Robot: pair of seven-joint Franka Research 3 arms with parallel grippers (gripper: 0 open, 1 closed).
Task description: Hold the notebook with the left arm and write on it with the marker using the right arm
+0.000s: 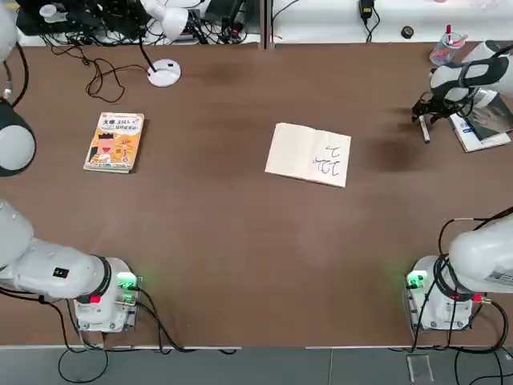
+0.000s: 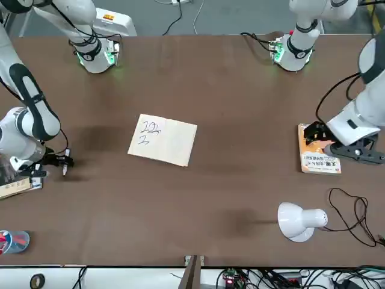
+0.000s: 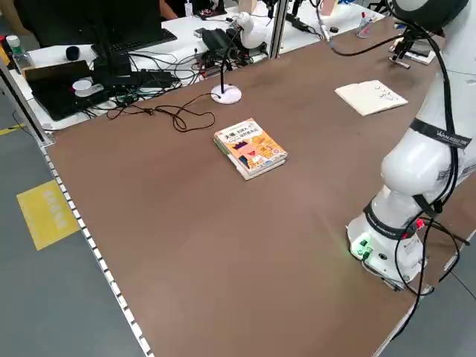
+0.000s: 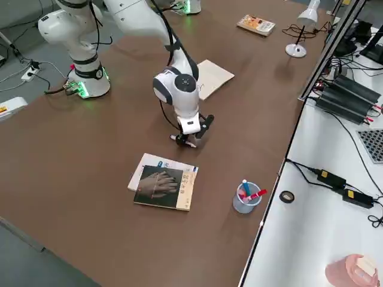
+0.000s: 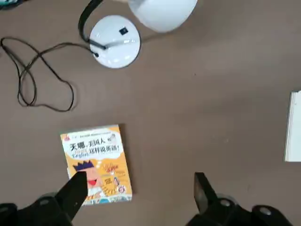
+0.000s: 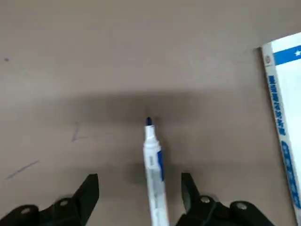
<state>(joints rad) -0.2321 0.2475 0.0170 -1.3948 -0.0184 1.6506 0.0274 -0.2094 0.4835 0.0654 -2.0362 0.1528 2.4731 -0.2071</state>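
Note:
The notebook (image 1: pixel 309 154) lies open mid-table with a few black strokes on its page, and neither arm touches it. The marker (image 6: pixel 153 160) lies on the bare table at the right side, dark tip pointing away from the wrist. My right gripper (image 6: pixel 139 178) hovers low over it, open, with a finger on each side and a gap to the pen. From across the table the marker (image 2: pixel 64 170) shows just under that gripper (image 2: pixel 57 160). My left gripper (image 5: pixel 138 190) is open, holds nothing, and hangs high over the orange-yellow book (image 5: pixel 96 162), far from the notebook.
A dark-covered book (image 4: pixel 164 186) and a clear cup of pens (image 4: pixel 245 197) sit near the right gripper. A white desk lamp (image 1: pixel 164 72) with a looped black cable stands at the far left. Cables and electronics line the far table edge.

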